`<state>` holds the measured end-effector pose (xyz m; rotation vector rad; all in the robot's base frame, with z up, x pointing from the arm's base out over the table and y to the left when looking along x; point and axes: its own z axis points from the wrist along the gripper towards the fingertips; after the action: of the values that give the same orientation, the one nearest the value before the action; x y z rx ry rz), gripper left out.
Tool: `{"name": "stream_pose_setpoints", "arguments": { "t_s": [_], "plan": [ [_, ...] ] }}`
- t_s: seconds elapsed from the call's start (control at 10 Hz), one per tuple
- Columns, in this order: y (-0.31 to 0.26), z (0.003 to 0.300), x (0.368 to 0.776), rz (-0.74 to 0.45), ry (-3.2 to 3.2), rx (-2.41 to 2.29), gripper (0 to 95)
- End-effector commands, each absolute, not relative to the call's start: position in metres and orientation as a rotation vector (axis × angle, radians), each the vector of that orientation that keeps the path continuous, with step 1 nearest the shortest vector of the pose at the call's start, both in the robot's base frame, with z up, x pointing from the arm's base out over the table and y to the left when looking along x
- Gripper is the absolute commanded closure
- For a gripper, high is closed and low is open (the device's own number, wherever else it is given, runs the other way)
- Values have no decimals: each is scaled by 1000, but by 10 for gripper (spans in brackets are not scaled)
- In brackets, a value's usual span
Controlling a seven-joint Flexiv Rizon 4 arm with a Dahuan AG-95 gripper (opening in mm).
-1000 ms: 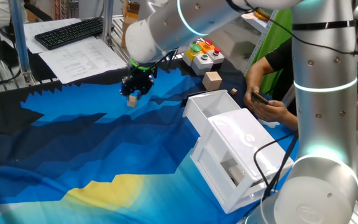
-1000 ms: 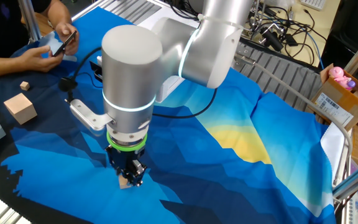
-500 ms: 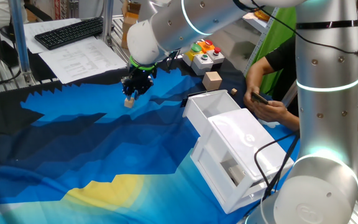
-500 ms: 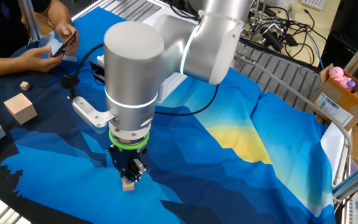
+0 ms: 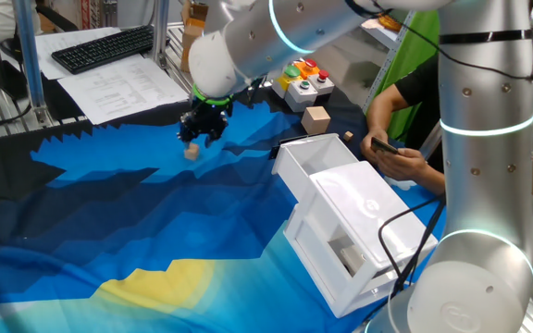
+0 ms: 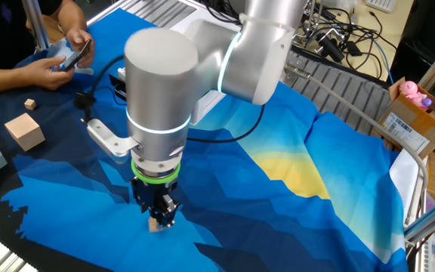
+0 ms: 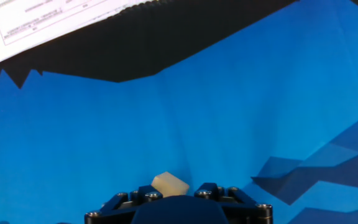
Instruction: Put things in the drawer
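Observation:
My gripper (image 5: 195,139) hangs low over the blue cloth left of centre, also in the other fixed view (image 6: 157,215). It is partly open at a small tan wooden cube (image 5: 191,153), which shows at the fingertips (image 6: 154,224) and between the fingers in the hand view (image 7: 169,184). The white cabinet (image 5: 350,231) lies to the right, its shallow white drawer (image 5: 305,155) pulled out with a thin black handle at its front. A larger wooden block (image 5: 316,118) and a tiny cube (image 5: 348,136) lie behind the drawer.
A person's hands hold a phone (image 5: 389,148) beside the cabinet, also seen in the other fixed view (image 6: 63,54). A button box (image 5: 303,80), a keyboard (image 5: 105,46) and papers (image 5: 123,88) lie at the back. The larger block (image 6: 25,132) sits right of my gripper.
My gripper has hardly moved, with the cube still at its fingertips. The cabinet and the other blocks have not moved.

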<state>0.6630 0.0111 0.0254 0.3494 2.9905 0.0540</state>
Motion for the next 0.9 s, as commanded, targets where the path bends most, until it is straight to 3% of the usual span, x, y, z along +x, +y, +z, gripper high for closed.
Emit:
{"name": "stream_pose_setpoints", "arguments": {
  "t_s": [0.1,0.5,0.6,0.7,0.9],
  "plan": [
    [12,26,664,52,2991,348,380],
    [13,21,665,57,2992,340,380],
    [13,21,665,57,2992,336,570],
    [13,20,665,68,2988,348,950],
    [14,20,665,76,2991,354,950]
  ]
}}
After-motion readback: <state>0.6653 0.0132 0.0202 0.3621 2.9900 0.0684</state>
